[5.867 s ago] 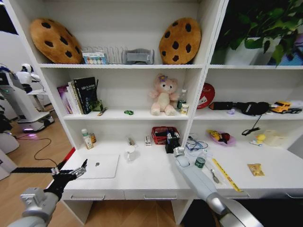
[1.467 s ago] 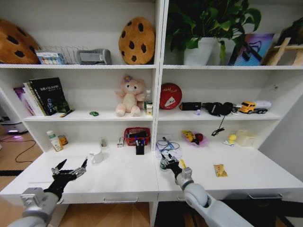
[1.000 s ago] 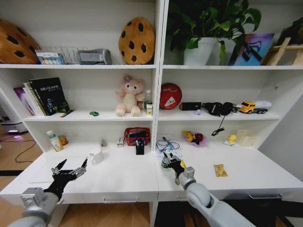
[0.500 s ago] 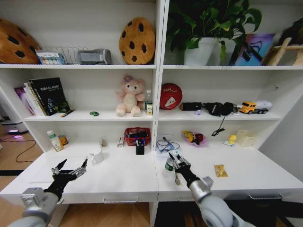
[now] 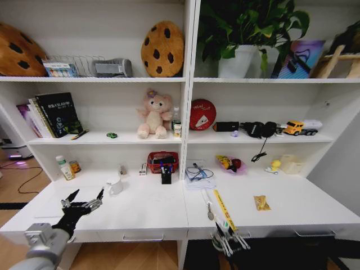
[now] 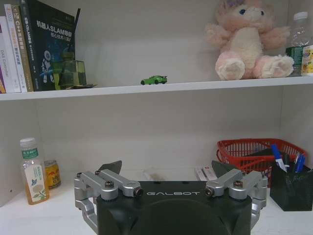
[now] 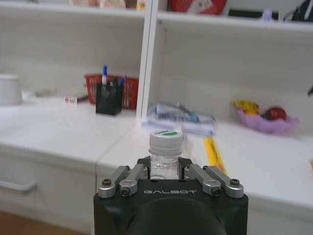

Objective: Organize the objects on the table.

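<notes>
The right gripper (image 5: 228, 243) is seen low in the head view, in front of the surface's (image 5: 152, 211) front edge and above its level. In the right wrist view the same gripper (image 7: 165, 172) has its jaws closed on a small clear bottle with a green-topped white cap (image 7: 165, 151), held upright and clear of the surface.

The left gripper (image 5: 83, 202) is held above the left part of the surface, its jaws spread wide and holding nothing, as is confirmed in the left wrist view (image 6: 166, 172).

On the surface near the right gripper, a yellow ruler (image 5: 223, 208) and a small spoon-like item (image 5: 210, 211) are lying side by side. Behind them a stack of papers with a blue cord (image 5: 199, 174) is noted. A red basket (image 5: 162, 161) stands at the back, with a black pen holder (image 5: 166, 175) just in front of it. A white cup (image 5: 115, 186) is placed to the left of the holder. A green-capped bottle (image 5: 62, 167) and a small jar (image 5: 74, 166) stand at the far left. To the right, a purple dish with fruit-like items (image 5: 229, 163) and a small packet (image 5: 261, 202) are recorded.

On the shelf above, a tiny green toy car (image 5: 112, 135), books (image 5: 55, 115) and a pink plush bear (image 5: 153, 115) are seen.
</notes>
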Controlling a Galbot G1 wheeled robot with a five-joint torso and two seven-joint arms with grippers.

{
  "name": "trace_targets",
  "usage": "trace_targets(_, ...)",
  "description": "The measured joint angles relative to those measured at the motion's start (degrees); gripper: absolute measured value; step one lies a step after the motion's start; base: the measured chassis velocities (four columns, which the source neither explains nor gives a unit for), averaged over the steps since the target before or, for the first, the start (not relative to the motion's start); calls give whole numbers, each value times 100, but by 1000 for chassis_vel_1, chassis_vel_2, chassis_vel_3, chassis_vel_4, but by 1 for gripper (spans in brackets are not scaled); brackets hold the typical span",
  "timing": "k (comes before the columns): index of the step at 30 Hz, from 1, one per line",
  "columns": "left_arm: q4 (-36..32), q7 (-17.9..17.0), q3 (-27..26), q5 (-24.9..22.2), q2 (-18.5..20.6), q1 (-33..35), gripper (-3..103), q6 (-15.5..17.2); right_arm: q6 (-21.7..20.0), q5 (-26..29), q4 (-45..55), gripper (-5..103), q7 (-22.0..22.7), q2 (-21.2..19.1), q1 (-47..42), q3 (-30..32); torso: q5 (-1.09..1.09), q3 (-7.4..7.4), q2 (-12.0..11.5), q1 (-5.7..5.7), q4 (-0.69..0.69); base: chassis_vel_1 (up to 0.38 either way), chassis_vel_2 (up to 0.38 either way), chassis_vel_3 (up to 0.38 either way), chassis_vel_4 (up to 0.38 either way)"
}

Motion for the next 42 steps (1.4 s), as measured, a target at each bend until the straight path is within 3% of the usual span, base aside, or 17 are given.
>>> trace_targets(8, 0, 0, 0, 0, 0, 0, 100, 0, 111, 358, -1545, 27, -71, 39, 195, -82, 1, 0, -1, 0, 0, 0, 0, 0, 0)
trace_targets(10, 0, 0, 0, 0, 0, 0, 100, 0, 118, 697, -2514, 27, -301, 33, 754, -264, 1, 0, -1, 1, 0, 0, 0, 0, 0)
trace_targets(15, 0, -1, 0, 0, 0, 0, 100, 0, 174, 707, -3750, 27, -613, 111, 1520, -492, 3, 1, -2, 1, 1, 0, 0, 0, 0)
trace_targets(19, -1, 0, -1, 0, 0, 0, 100, 0, -56, 673, -4627, 27, -1158, 606, 2247, -583, 1, 1, -1, 1, -2, 0, 0, 0, 0)
trace_targets(22, 0, 0, 0, 0, 0, 0, 100, 0, -146, 666, -4842, 27, -1224, 761, 2491, -659, 0, 1, -2, 1, -1, 0, 0, 0, 0)
trace_targets(27, 0, -1, 0, 0, 0, 0, 100, 0, -649, 1092, -5509, 27, -1368, 1256, 3544, -1125, -1, 1, -2, 1, 0, 0, 0, 0, 0)
trace_targets(32, 0, -1, 0, 0, 0, 0, 100, 0, -679, 768, -6198, 27, -1487, 1624, 4271, -1224, -1, 2, -2, 2, 1, 0, 0, 0, 0)
trace_targets(37, 0, 0, 0, 0, 0, 0, 100, 0, -424, 474, -6954, 27, -1519, 1935, 4924, -1326, -3, 2, -2, 2, 0, 0, 0, 0, 0)
trace_targets(40, 0, 0, 0, 0, 0, 0, 100, 1, 362, -76, -7959, 27, -1478, 2309, 5491, -1208, 0, 2, -2, 2, 1, 0, 0, 0, 0)
trace_targets(42, 0, 1, 0, 0, 0, 0, 100, 1, 565, -153, -8247, 27, -1468, 2386, 5659, -1190, -2, 2, -2, 2, 1, 0, 0, 0, 0)
